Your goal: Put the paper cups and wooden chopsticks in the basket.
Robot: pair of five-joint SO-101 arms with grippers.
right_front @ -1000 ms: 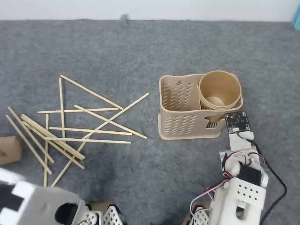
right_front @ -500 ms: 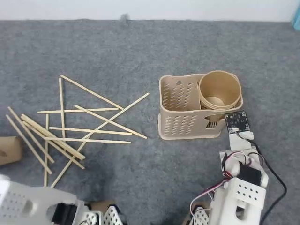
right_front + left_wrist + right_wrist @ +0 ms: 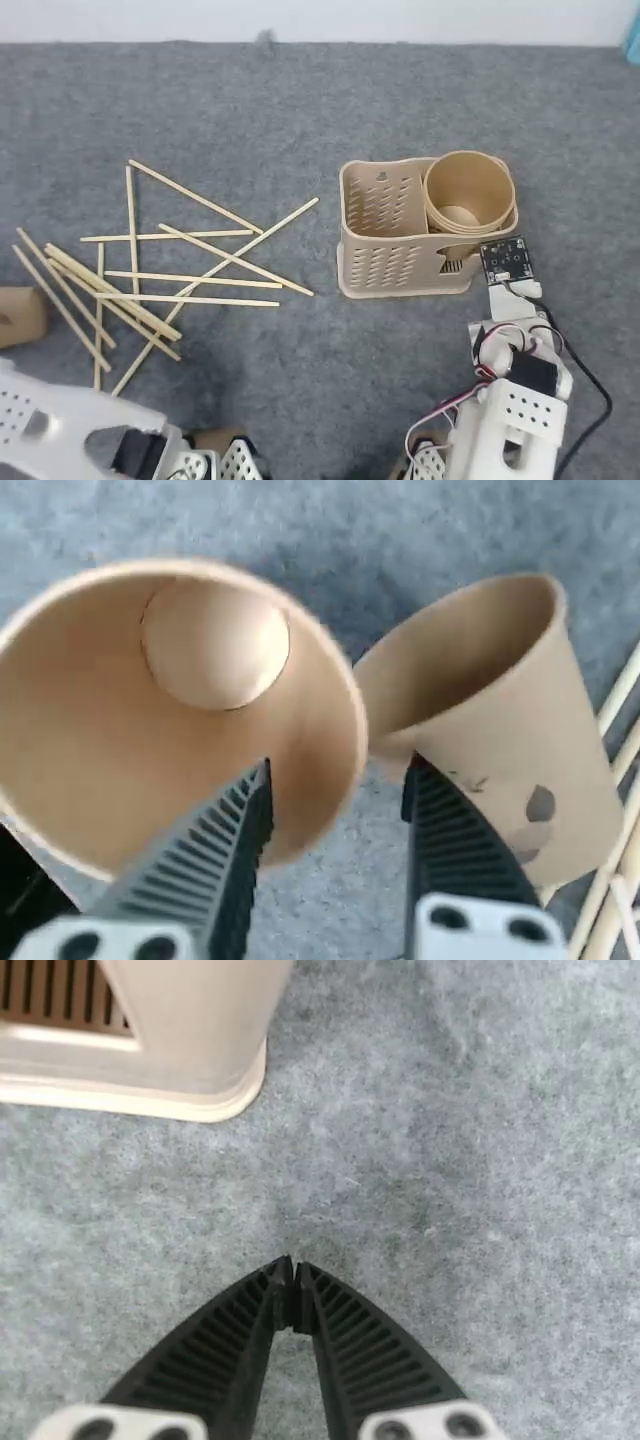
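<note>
Cup pickup. Left gripper open across cup rim, holding nothing; next squeeze, lift toward basket at 3 o'clock. Right gripper closed, empty.

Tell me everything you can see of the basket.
The basket is a beige, plastic-looking caddy with slotted walls and two compartments. It stands upright on the grey carpet, right of the scattered chopsticks in the high view and apart from them. One compartment holds nested paper cups; the other looks empty.

Grey carpet bears chopsticks, basket, paper cup.
</note>
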